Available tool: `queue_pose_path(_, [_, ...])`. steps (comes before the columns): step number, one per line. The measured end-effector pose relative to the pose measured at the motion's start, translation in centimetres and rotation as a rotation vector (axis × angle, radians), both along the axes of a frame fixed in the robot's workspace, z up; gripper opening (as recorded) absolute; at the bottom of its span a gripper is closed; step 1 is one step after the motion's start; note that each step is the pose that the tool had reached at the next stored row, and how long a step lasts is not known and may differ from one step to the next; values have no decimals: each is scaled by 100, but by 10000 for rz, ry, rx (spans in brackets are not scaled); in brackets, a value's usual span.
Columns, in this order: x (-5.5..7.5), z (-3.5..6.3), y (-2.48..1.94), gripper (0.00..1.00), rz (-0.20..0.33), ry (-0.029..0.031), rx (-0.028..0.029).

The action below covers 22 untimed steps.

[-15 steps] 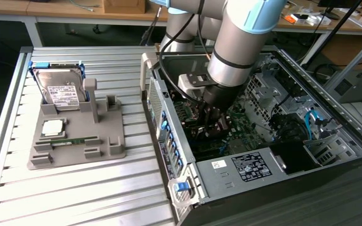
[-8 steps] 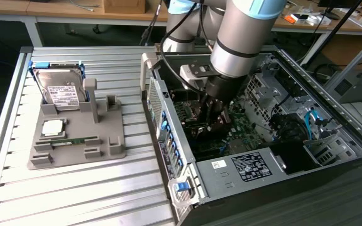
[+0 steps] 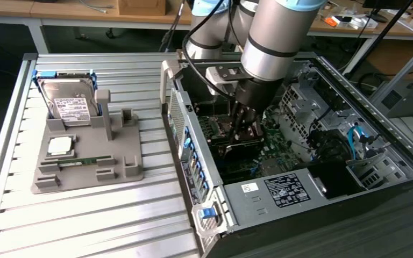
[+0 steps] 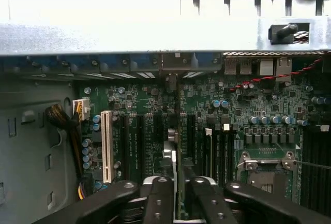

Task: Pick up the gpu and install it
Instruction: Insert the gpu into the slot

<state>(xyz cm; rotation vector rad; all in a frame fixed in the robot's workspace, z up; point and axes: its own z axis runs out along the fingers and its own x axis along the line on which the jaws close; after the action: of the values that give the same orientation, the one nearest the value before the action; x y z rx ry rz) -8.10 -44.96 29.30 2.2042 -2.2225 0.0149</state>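
Claw is down inside the open computer case, over the green motherboard, fingers drawn narrow on the gpu. The gpu stands edge-on between the fingers, reaching ahead of the claw across the board to the case's rear wall. Well off to the side, on the table, a grey holder carries a hard drive and a memory stick.

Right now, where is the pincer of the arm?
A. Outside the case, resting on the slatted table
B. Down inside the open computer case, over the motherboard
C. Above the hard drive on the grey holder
B: the pincer reaches into the computer case, above the green motherboard.
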Motion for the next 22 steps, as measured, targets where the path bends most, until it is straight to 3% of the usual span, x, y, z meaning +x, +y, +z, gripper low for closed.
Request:
queue_pose_path(1, [0, 0, 0, 20, 7, 0, -1])
queue_pose_path(3, [6, 1, 0, 11, 31, 4, -3])
queue_pose_path(5, [53, 1, 0, 11, 94, 28, -3])
queue_pose_path(14, [491, -11, 0, 11, 262, 263, -1])
queue_pose_path(22, [777, -12, 0, 11, 351, 385, -1])
